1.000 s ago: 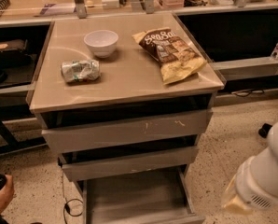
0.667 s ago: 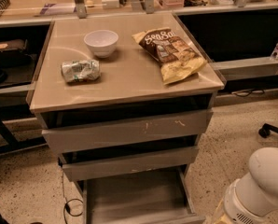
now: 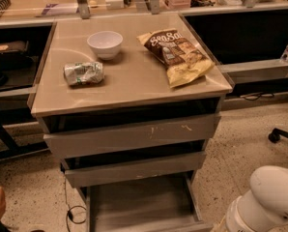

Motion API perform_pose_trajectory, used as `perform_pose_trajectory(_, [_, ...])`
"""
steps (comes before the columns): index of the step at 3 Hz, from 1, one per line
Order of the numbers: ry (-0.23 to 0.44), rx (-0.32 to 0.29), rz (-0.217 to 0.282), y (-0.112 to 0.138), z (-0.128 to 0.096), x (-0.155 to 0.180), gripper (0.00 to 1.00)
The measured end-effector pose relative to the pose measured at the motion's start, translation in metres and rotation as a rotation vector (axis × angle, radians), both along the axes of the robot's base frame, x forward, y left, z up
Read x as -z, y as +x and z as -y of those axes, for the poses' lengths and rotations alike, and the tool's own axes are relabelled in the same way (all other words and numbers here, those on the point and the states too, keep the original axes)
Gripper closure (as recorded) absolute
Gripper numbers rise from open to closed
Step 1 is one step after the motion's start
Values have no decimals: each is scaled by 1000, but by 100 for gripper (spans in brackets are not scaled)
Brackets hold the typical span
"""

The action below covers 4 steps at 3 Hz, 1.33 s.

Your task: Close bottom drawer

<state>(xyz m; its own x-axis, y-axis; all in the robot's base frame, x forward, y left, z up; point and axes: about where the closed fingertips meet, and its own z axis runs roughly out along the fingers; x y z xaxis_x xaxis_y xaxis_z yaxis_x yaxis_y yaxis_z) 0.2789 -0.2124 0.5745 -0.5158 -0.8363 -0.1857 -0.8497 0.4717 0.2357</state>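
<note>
Camera view: the bottom drawer (image 3: 139, 204) stands pulled out of the grey-brown metal cabinet (image 3: 209, 144), its flat tray reaching toward the lower edge of the frame, low sides on left and right. Above it sit the plain middle drawer front (image 3: 134, 169) and the wider top drawer front (image 3: 134, 135) with pale scratch marks. On the cabinet top (image 3: 129, 88) lie a white bowl (image 3: 105, 43), a crushed can (image 3: 83, 73) just in front of it, and a chip bag (image 3: 178, 54) to the right. A white rounded part of the robot arm (image 3: 269, 197) fills the lower right corner, beside the open drawer. The gripper lies outside the frame, so its state cannot be told.
</note>
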Motion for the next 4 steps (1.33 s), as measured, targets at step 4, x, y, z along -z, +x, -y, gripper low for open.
perform_pose_trajectory(4, [90, 125, -195, -16, -24, 193, 100])
